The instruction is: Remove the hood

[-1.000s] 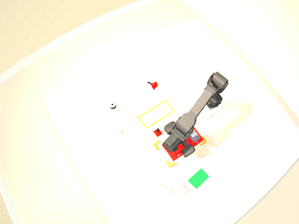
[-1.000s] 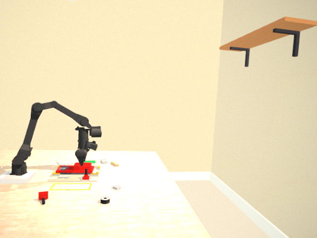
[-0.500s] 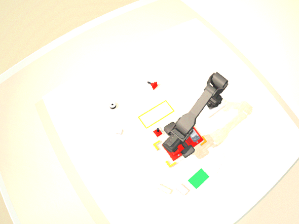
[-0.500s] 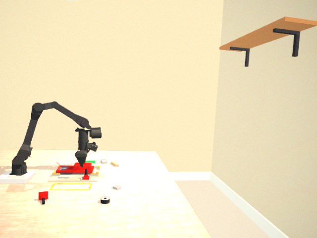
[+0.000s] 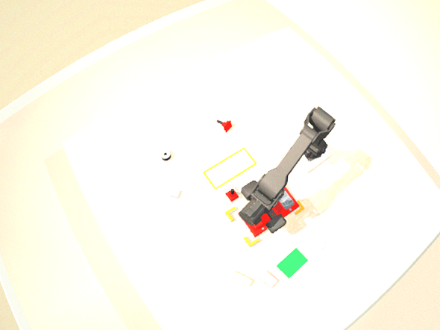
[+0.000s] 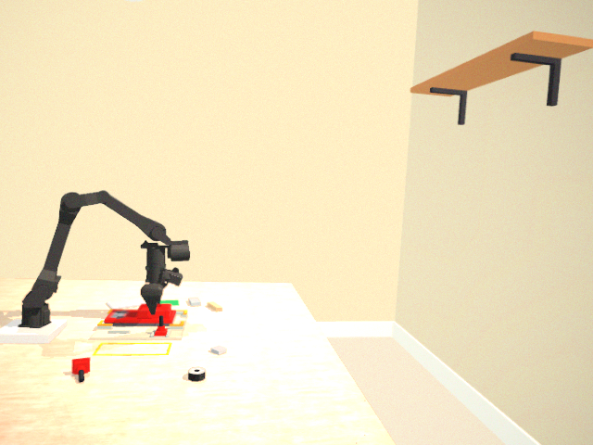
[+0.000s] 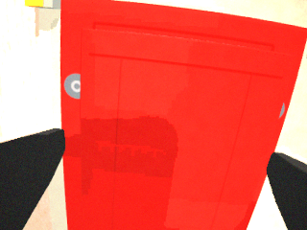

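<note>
Black gripper [image 5: 263, 207] [image 6: 152, 311] [image 7: 168, 151] wide open, empty, astride hood [image 5: 265, 219] [image 6: 156, 311] [image 7: 182, 105] on car [image 5: 256, 231] [image 6: 112, 317] [image 7: 72, 192]; if I descend off-centre, fingertip prob. snags hood.

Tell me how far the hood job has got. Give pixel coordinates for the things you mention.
Done: the jaws stand open above the red toy car [image 5: 255, 230] [image 6: 126, 317] [image 7: 72, 192], one on each side of it in the wrist view.

In hand: lining up for the grasp, it seems; nothing is held.

Left: gripping the hood, lifting it off, setting it inside a marked area, perhaps the yellow outline [image 5: 231, 148] [image 6: 132, 354], where no hood lies, then letting go and backing clear.
</note>
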`<state>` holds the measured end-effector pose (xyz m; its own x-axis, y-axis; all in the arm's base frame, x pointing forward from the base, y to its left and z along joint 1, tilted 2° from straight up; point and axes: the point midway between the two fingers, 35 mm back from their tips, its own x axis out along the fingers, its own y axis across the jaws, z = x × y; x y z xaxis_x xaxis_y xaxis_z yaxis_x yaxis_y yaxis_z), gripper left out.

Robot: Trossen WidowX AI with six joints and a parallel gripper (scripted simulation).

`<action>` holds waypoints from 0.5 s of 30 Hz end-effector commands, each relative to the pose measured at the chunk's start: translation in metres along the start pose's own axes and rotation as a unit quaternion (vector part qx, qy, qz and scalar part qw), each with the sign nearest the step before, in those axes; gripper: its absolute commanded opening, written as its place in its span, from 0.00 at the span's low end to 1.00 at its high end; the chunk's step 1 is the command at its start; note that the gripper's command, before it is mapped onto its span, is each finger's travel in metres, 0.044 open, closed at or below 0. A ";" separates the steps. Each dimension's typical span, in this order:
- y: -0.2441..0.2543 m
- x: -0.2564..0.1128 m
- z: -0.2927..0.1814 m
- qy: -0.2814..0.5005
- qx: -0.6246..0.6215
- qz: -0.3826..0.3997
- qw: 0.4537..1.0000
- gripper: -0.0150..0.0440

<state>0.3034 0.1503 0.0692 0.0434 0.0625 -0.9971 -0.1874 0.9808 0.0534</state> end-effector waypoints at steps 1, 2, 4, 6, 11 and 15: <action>-0.001 0.005 -0.002 0.005 0.001 -0.003 1.000 1.00; -0.001 0.006 -0.002 0.005 0.001 -0.003 1.000 1.00; -0.001 0.006 -0.002 0.005 0.001 -0.003 1.000 1.00; -0.001 0.006 -0.002 0.005 0.001 -0.003 1.000 1.00; 0.000 0.003 -0.001 0.001 0.000 0.000 1.000 0.84; 0.000 0.003 -0.001 0.001 0.000 0.000 1.000 0.80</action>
<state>0.3030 0.1499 0.0665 0.0412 0.0604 -0.9973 -0.1869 0.9810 0.0517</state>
